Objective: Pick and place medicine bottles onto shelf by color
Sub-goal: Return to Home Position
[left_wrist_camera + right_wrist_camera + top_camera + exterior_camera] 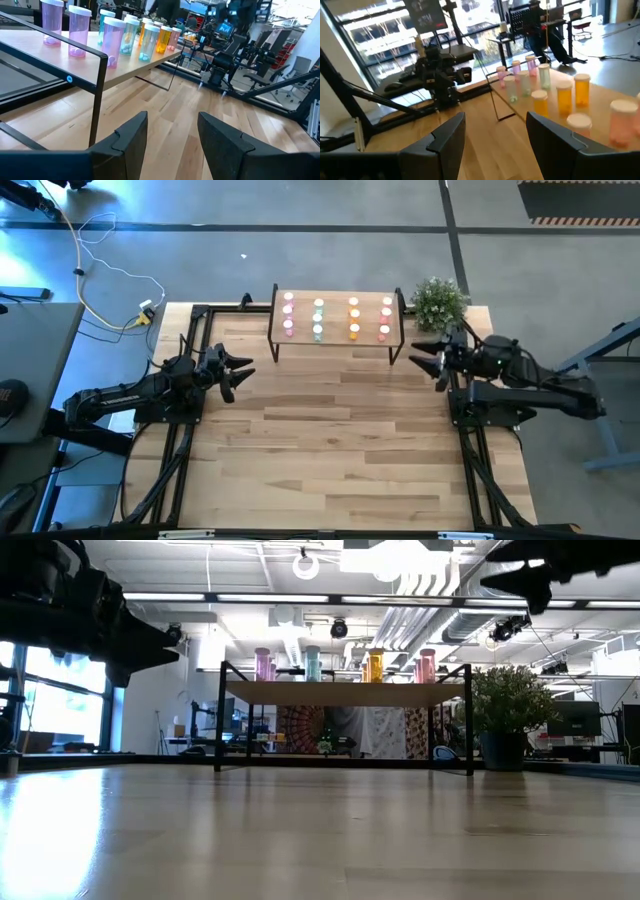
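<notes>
The shelf (335, 340) stands at the table's far edge, a light-wood board on a black frame. The medicine bottles stand upright on it in four rows by color: pink (288, 313), pale green (318, 318), orange (353, 318) and salmon-red (386, 318). My left gripper (245, 375) hovers level to the left of the shelf, open, with nothing between its fingers (127, 137). To the right of the shelf my right gripper (425, 358) hovers level, open and holding nothing (495, 135).
A small green potted plant (438, 302) stands at the far right corner beside the shelf, close behind my right gripper. Black arm frames (180, 450) run along the table's left and right sides. Bare wooden tabletop (330, 450) lies in front of the shelf.
</notes>
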Available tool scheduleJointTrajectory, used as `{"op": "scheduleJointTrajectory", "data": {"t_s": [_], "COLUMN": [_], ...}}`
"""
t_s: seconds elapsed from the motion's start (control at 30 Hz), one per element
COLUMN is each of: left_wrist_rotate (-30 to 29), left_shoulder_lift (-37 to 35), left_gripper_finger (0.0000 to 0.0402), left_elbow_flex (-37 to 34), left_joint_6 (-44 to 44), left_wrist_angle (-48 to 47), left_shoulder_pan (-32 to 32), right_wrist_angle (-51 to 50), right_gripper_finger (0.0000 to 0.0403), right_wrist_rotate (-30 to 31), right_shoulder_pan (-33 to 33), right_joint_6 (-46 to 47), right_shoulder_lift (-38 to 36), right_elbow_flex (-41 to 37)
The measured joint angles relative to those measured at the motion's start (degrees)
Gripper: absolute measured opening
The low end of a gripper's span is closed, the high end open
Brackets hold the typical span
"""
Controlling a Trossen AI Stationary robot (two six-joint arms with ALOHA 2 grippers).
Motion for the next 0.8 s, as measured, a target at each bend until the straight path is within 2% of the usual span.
{"op": "scheduleJointTrajectory", "data": {"t_s": [0.2,0.6,0.8], "left_wrist_rotate": [0.00,0.00,-0.01], "left_shoulder_lift": [0.00,0.00,0.00], "left_gripper_finger": [0.0165,0.0165,0.0165], "left_elbow_flex": [0.00,0.02,0.02], "left_joint_6": [0.00,0.00,0.01], "left_wrist_angle": [0.02,0.02,0.06], "left_shoulder_pan": [-0.02,-0.02,0.00], "right_wrist_angle": [3.24,5.12,8.36], "right_gripper_finger": [0.0201,0.0201,0.0201], "right_wrist_rotate": [0.00,-0.44,-0.48], "right_shoulder_pan": [1.02,3.15,4.56], "right_joint_6": [3.63,8.22,11.85], "right_shoulder_lift": [-7.65,-20.51,-20.29], "right_elbow_flex": [-9.65,-20.17,-25.70]}}
